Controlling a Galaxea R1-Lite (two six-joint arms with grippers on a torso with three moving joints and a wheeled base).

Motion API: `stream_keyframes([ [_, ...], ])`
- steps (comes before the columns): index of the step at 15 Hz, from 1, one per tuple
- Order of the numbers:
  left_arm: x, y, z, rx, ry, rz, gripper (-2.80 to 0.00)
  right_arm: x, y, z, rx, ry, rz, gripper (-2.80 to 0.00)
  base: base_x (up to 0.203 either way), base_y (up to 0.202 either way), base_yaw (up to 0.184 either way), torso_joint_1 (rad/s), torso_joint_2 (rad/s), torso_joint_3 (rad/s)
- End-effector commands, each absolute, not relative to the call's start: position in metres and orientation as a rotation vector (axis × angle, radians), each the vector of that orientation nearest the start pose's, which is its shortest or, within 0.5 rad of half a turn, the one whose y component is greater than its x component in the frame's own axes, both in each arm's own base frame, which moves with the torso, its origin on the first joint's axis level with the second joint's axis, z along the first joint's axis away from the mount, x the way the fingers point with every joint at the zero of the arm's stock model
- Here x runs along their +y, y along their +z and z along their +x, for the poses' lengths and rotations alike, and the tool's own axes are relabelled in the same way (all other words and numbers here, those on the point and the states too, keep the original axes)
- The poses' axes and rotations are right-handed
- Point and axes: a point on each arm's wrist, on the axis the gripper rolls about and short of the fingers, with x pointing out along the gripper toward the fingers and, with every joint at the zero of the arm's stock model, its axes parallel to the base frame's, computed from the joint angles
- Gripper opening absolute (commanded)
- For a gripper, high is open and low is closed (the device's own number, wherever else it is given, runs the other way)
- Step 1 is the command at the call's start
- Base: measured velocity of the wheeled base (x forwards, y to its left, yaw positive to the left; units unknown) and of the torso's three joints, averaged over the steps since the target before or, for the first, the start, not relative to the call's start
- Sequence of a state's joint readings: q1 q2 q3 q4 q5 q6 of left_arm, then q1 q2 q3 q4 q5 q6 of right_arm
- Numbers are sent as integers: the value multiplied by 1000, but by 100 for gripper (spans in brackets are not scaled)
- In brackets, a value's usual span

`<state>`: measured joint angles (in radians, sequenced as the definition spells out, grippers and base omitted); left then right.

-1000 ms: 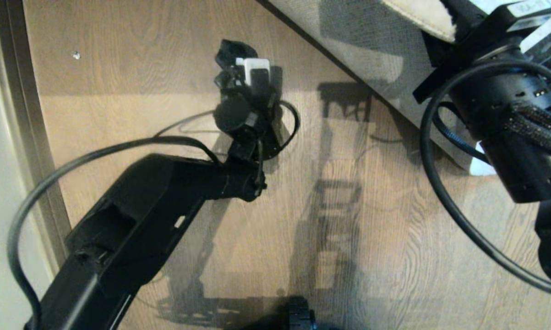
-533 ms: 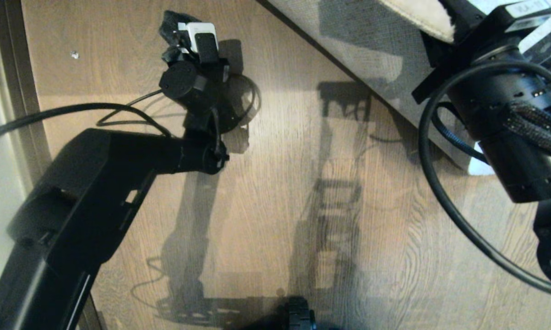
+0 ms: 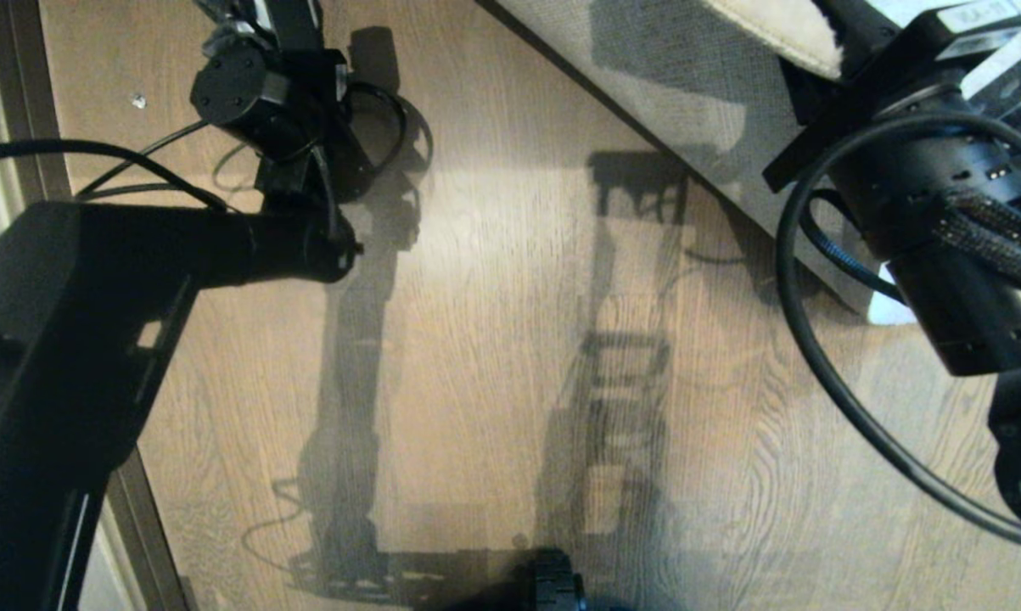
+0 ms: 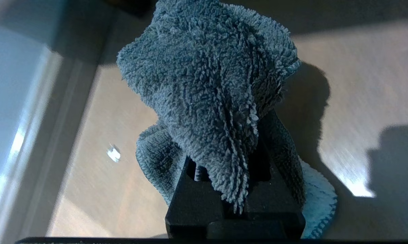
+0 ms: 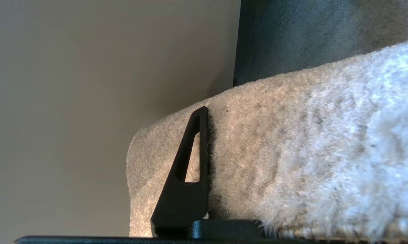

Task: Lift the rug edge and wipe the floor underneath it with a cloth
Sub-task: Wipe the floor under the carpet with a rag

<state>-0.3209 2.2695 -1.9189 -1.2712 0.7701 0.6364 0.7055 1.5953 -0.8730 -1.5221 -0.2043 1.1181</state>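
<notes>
Right claw [image 5: 204,176] pinches the rug edge [image 5: 292,152] up; left claw [image 4: 234,203], clamped on the cloth [image 4: 207,84], should press flat and stroke the floor [image 3: 493,356] toward the rug.

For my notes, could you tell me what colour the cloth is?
The cloth is dark charcoal-grey and fuzzy; the left wrist view shows it best.

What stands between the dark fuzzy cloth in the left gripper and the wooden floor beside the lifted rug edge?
Nothing visible. The left gripper holds the charcoal fuzzy cloth over bare brown wood-plank floor; the right gripper holds the grey-beige rug edge up.
</notes>
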Motion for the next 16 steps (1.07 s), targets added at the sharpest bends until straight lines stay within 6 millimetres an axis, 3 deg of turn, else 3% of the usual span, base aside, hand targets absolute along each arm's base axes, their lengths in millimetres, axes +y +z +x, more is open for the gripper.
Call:
stream_keyframes([
  [1,-104,335,415,-644,684,105,-280,163,317,199,-432,878,1415,-280,0,0,0,0,0,0],
  [4,-76,336,417,-626,738,142,-280,164,316,199,-429,876,1414,-280,0,0,0,0,0,0],
  [10,-21,298,417,-495,827,244,-280,164,315,200,-427,872,1409,-280,0,0,0,0,0,0],
  [13,2,273,401,-421,784,316,-280,164,316,199,-431,874,1409,-280,0,0,0,0,0,0],
  [16,23,256,372,-365,738,336,-280,163,316,198,-433,874,1407,-280,0,0,0,0,0,0],
])
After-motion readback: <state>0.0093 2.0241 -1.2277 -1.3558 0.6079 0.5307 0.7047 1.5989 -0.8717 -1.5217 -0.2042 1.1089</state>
